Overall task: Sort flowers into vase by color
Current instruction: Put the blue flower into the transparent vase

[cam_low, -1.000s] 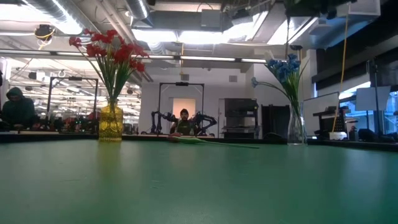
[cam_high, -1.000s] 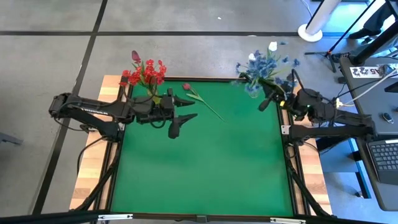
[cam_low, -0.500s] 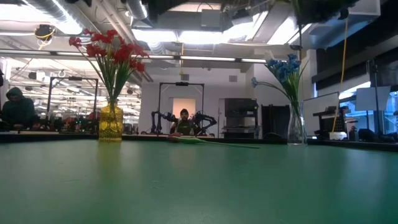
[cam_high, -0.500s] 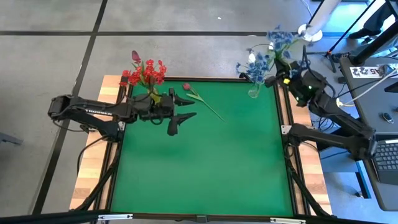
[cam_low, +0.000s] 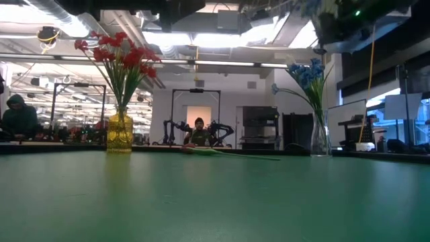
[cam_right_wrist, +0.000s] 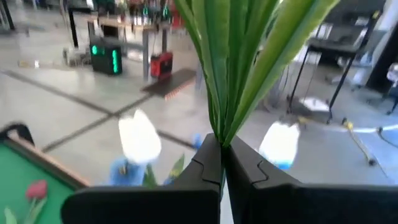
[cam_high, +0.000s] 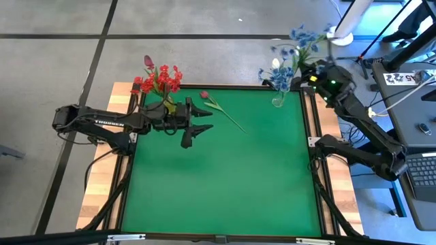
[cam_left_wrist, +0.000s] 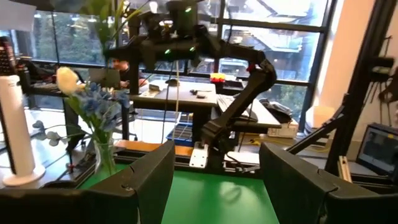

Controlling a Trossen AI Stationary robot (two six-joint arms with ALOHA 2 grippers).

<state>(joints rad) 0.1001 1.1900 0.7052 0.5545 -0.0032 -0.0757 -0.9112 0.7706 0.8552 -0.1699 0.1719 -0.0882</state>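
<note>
Green matting covers the table [cam_high: 225,177], which sits on a wooden base. Both dark arms reach in from the sides. The left arm lies along the far left part of the table, and its gripper [cam_high: 195,127] hangs over the mat with the fingers spread wide and nothing between them; in its own wrist view the two dark fingers [cam_left_wrist: 146,180] stand well apart over the green.

The right arm is raised beyond the far right corner, and its gripper [cam_right_wrist: 222,163] is closed tight on the green stem [cam_right_wrist: 233,68] of a blue flower [cam_high: 302,39], which it holds above and just behind the clear vase.

At the far left corner a yellow vase [cam_low: 120,132] holds the red blossom clusters [cam_high: 160,78], with one darker red-pink bud [cam_high: 148,62] among them. At the far right corner the clear vase [cam_low: 320,136] holds blue blossoms [cam_high: 279,73] and a white tulip bud [cam_right_wrist: 140,138].

One red-pink tulip [cam_high: 204,95] lies flat on the mat near the far edge, between the two vases, its stem running toward the near right and its bud just beside the left gripper.

People sit at desks in the room behind the table.
</note>
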